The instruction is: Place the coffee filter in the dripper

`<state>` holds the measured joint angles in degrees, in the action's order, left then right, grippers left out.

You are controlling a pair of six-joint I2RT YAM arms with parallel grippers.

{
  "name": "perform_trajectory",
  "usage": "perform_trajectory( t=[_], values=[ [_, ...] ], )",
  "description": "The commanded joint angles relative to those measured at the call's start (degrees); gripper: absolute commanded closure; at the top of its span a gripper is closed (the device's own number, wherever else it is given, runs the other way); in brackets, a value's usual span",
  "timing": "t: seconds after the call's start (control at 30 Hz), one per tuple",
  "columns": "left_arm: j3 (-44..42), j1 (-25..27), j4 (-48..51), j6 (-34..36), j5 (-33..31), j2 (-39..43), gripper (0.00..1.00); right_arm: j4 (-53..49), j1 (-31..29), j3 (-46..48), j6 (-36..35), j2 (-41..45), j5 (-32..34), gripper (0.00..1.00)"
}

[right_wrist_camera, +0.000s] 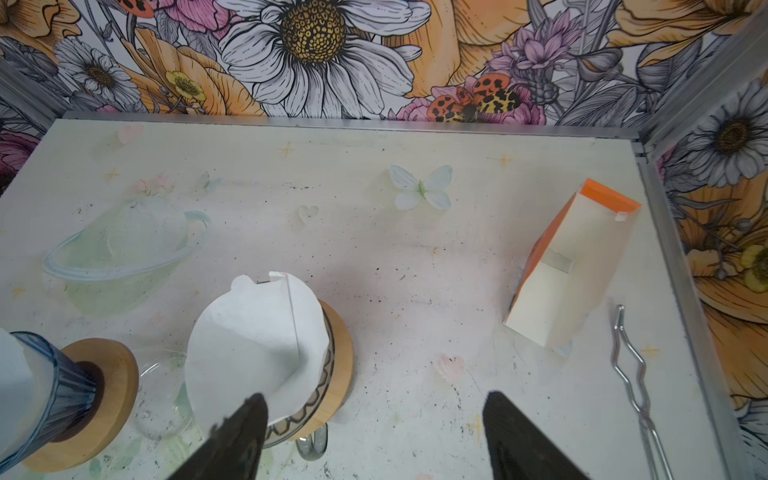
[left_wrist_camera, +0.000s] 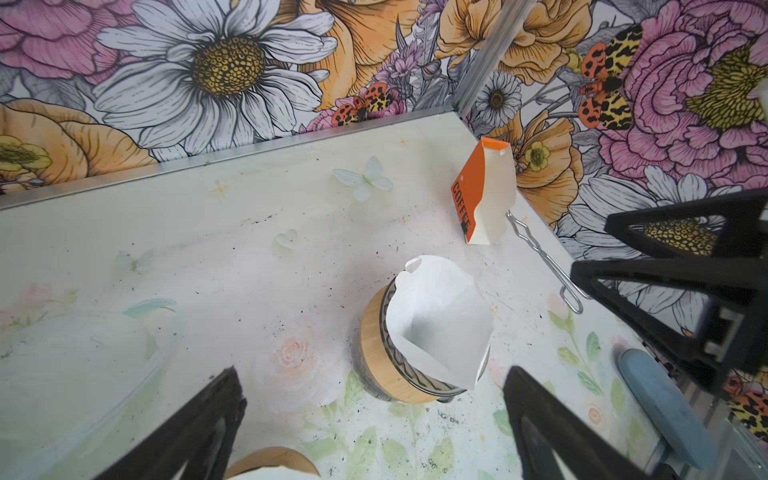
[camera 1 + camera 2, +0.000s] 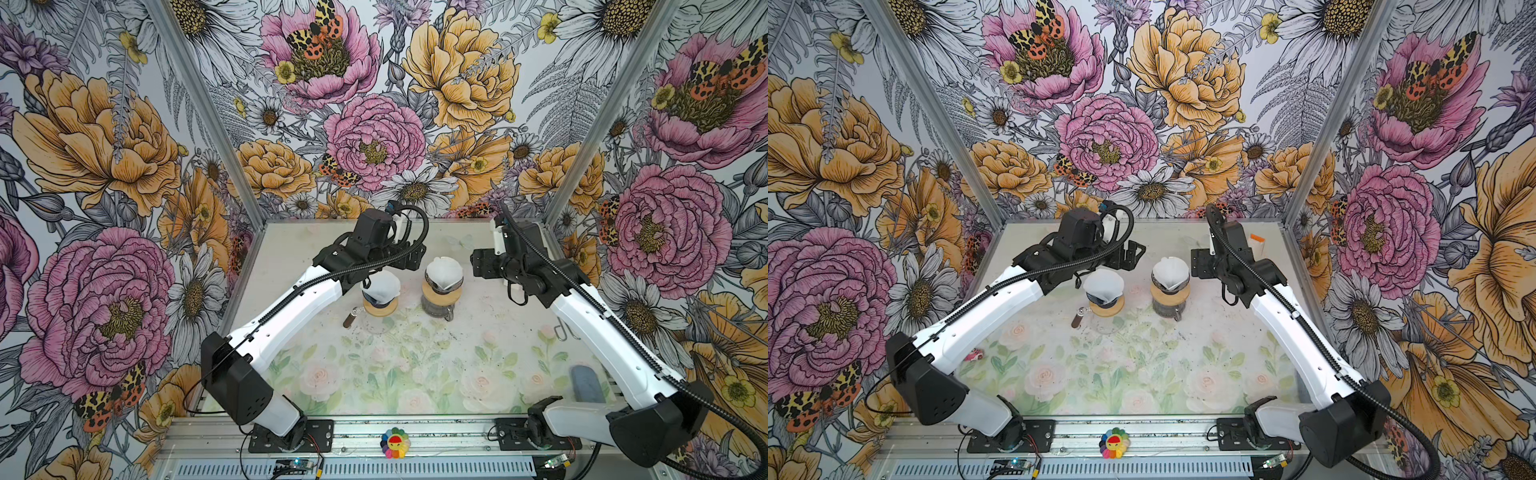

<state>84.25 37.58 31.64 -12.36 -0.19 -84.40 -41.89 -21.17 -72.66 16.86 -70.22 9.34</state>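
— Where does the coffee filter (image 2: 436, 324) lie?
— Opened into a white cone, seated in the dripper (image 2: 376, 343) with the wooden collar. Its upper edge stands well above the rim.
— And against the grippers?
— In both top views it stands between them. The left gripper (image 3: 413, 255) is just beside it on the left, and the right gripper (image 3: 482, 264) just beside it on the right.
— Are they gripping anything?
— No. Both have their jaws spread wide with nothing between them.
— Any contact?
— In the right wrist view one finger (image 1: 245, 428) overlaps the paper's near edge. I cannot tell whether it touches.
— Other paper?
— The blue dripper (image 1: 54, 386) beside it carries a second filter (image 3: 382, 286).
— Any writing?
— An orange-and-white box (image 2: 490, 195) near the table's (image 1: 415, 270) far right corner reads "COFFEE" in black down its orange side.
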Motion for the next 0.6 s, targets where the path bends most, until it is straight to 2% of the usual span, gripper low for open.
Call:
perform_trajectory(
  t=[0.0, 0.07, 0.23, 0.4, 0.57],
  values=[
    [-6.5, -1.8, -8.0, 1.9, -5.2, 5.8, 0.01, 7.9, 0.5, 4.9, -1.8, 6.0, 6.3, 0.05],
    [-10.7, -3.0, -9.9, 1.6, -6.2, 9.5, 0.01, 10.2, 1.2, 7.8, -1.7, 9.2, 7.8, 0.01],
    [-21.8, -6.7, -13.3, 1.0, -10.9, 18.6, 0.01, 16.1, 3.7, 15.5, -0.9, 15.7, 9.9, 0.00],
    [-35.2, -10.7, -18.1, -0.4, -19.0, 29.2, 0.01, 27.6, 7.4, 28.3, -1.8, 22.7, 12.0, 0.01],
    [-47.8, -14.8, -24.5, -0.6, -22.5, 37.4, 0.01, 41.4, 10.5, 41.3, -2.2, 27.1, 13.9, 0.01]
  ],
)
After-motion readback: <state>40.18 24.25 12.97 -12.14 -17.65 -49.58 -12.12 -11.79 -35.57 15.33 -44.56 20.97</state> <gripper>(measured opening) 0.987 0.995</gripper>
